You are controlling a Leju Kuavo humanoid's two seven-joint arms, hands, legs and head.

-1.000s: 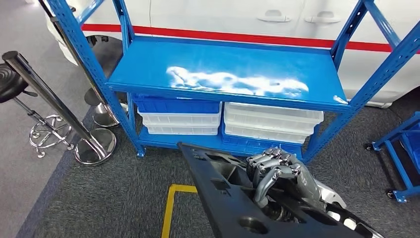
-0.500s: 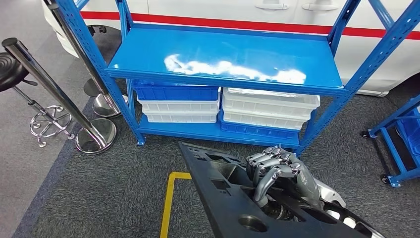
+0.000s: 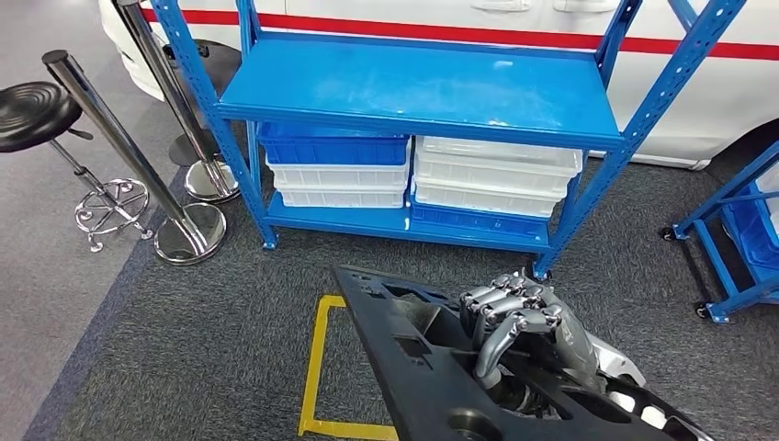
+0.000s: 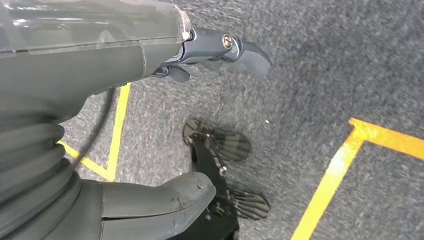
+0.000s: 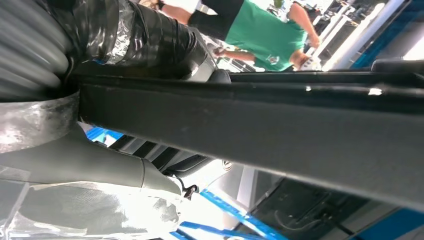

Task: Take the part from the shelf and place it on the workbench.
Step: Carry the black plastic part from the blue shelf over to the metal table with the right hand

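At the upper left of the head view a black stool (image 3: 35, 112) stands on chrome legs, with two chrome stanchion posts (image 3: 129, 156) just right of it on round bases. A yellow floor marking (image 3: 314, 367) runs down the grey carpet at lower centre. The blue shelf (image 3: 423, 87) spans the upper middle, its top deck bare, blue and white bins (image 3: 340, 170) stacked beneath, a white vehicle with a red stripe (image 3: 514, 32) behind it. At lower right the black moulded part (image 3: 413, 367) is off the shelf, slanting toward the bottom edge, and the right hand (image 3: 524, 326) holds it, fingers (image 3: 496, 335) curled over its edge. In the left wrist view the left hand (image 4: 165, 125) hangs over carpet, thumb and fingers apart, holding nothing. A blue cart (image 3: 735, 248) sits at far right.
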